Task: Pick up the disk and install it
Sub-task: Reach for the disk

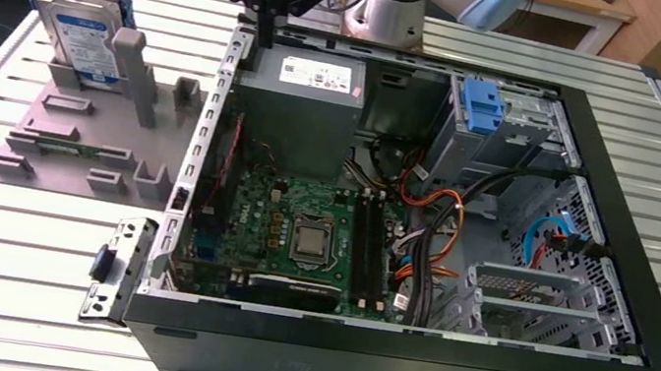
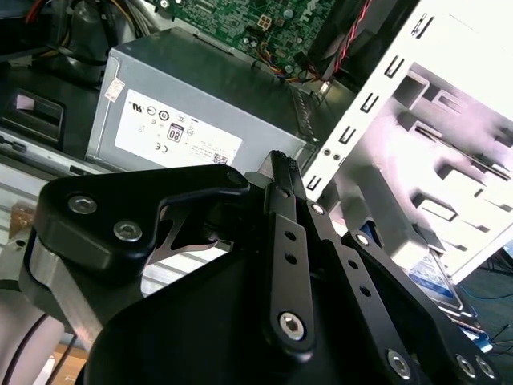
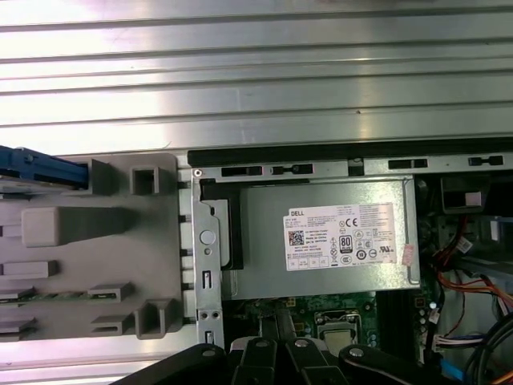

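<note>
Arm is holding the fingers pointing down over the edge wall of the open case. The fingers are sitting pressed together, narrow, and gripping nothing. Contact between fingertips and case wall: cannot tell.

The power supply is lying just beside the fingers, inside the case, its white sticker facing up.

The disk is standing upright on edge in a grey holder on the worktop. It is sitting outside the case and well apart from the fingers, toward the exterior view's left. Its blue frame is showing in the first wrist view, slotted at the holder's end.

A grey metal bracket is lying on the worktop, farther from the fingers than the disk.
</note>
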`<state>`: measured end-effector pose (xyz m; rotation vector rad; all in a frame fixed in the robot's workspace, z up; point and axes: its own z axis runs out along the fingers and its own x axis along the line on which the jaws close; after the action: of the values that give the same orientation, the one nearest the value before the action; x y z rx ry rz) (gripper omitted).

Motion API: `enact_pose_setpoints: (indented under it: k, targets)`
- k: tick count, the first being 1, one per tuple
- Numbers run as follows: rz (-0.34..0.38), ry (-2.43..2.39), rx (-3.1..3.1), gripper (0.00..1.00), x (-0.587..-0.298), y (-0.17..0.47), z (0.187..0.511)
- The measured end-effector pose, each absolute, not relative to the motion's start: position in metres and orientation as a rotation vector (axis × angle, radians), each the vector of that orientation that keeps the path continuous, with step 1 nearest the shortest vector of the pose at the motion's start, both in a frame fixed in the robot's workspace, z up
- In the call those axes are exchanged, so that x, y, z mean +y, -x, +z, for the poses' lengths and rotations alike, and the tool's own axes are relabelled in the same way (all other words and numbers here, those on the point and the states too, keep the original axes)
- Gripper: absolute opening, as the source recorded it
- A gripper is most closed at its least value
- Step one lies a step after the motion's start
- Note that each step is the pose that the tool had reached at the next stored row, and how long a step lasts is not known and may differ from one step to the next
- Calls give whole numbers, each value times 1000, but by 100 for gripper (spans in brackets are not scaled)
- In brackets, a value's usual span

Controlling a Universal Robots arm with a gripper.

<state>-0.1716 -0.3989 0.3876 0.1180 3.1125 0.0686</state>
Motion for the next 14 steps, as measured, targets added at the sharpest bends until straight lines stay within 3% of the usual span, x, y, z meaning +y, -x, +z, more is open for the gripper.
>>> enact_pose_setpoints:
  k: [14]
  targets:
    - [69, -118, 3112, 10, -399, 175, 387]
